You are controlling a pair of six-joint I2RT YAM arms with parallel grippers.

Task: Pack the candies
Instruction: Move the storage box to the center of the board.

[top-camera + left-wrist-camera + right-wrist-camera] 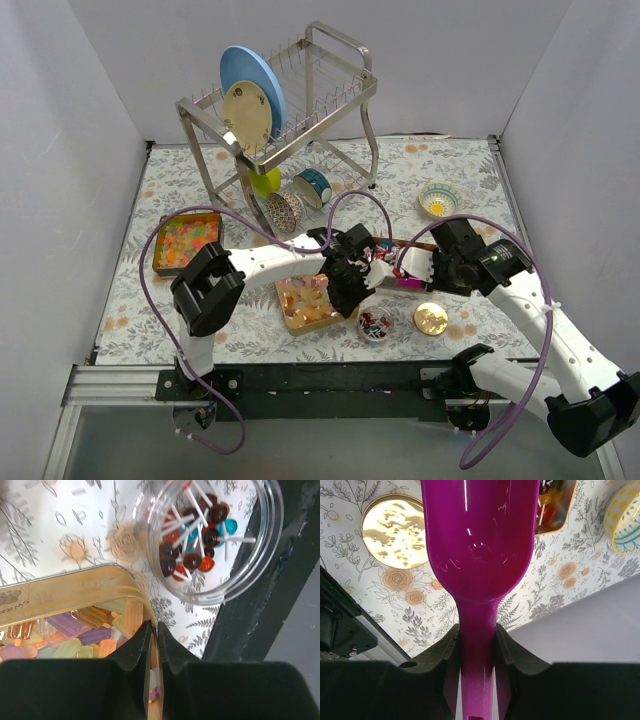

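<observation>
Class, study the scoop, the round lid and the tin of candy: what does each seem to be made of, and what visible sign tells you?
Scoop: probably plastic, glossy magenta; smooth moulded shape with sharp highlights.
Round lid: likely metal, shiny gold, with mottled mirror-like reflections.
Tin: seemingly thin sheet metal, soft gold sheen; raised lettering shows on its wall.
</observation>
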